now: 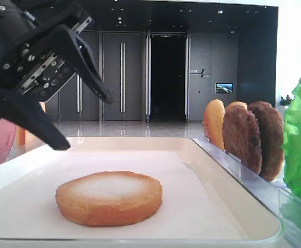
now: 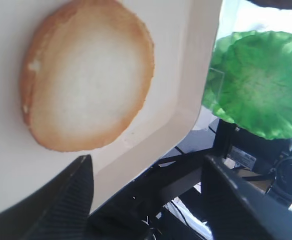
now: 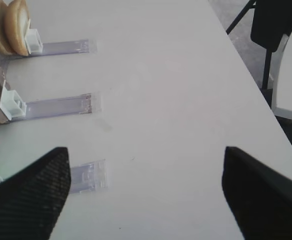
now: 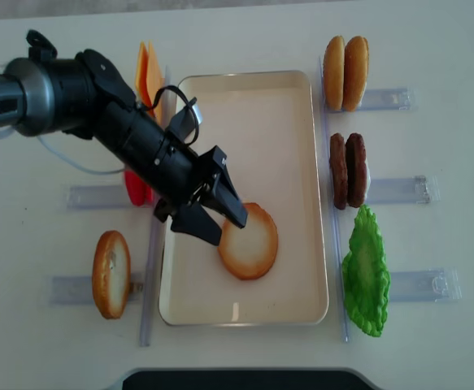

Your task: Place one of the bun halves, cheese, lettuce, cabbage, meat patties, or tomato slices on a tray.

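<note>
1. We've got the bun half (image 4: 248,241) lying flat inside the tray (image 4: 289,122), cut face up, toward the near end and a bit left of the middle. Looks to us like the placing step is basically done.
2. The left gripper (image 4: 220,221) hangs just above the bun's left edge with its fingers (image 1: 91,77) spread wide and nothing between them. In the low side view there's clear air between the fingertips and the bread.
3. What could go wrong, as we see it: the fingers are already clear above the bun, so only a low pull-out could clip the rim and drag or flip it. Lifting straight up first seems safest.
4. Also, the arm lies across the left tray rim next to the cheese (image 4: 145,75) and the tomato slices (image 4: 136,188), so a sloppy retreat could knock those over in their racks.
5. The right gripper (image 3: 146,195) shows only in its own camera, fingers wide apart over bare tabletop (image 3: 166,90), holding nothing. No risk from that side.
6. The bun itself: round flat disc, golden-brown toasted rim, pale whitish centre, slightly grainy. It looks stiff and fairly thick, so we'd guess it stays put unless bumped.
7. The meat patties (image 4: 347,169) and lettuce (image 4: 367,272) stand right of the tray, well clear.
</note>
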### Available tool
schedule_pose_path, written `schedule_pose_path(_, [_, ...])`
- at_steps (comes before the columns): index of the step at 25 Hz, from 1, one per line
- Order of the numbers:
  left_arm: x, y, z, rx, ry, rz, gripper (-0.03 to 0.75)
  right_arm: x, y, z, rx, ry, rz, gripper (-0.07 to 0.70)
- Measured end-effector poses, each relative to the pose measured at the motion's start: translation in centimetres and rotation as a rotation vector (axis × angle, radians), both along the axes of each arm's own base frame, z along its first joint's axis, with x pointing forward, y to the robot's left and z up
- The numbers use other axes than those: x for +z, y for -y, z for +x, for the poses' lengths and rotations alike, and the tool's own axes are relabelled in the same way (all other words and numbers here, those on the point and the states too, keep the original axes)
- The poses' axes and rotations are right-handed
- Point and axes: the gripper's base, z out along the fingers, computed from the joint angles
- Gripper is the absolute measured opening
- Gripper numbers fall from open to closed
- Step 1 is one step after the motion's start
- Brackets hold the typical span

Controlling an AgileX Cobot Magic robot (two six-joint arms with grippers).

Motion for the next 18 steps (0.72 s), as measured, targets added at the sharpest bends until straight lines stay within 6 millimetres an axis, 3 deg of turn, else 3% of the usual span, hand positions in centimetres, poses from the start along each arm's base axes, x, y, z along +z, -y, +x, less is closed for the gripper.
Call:
schedule_pose_path(13, [8.2, 0.2, 5.9, 0.03, 0.214, 0.184, 0.51, 0.0, 0.0, 0.0, 0.0, 0.0, 0.0, 0.584])
schedule_pose_path(18, [11.2, 0.1, 7.2, 0.04, 0.321, 0.211, 0.51, 0.0, 0.0, 0.0, 0.0, 0.0, 0.0, 0.584])
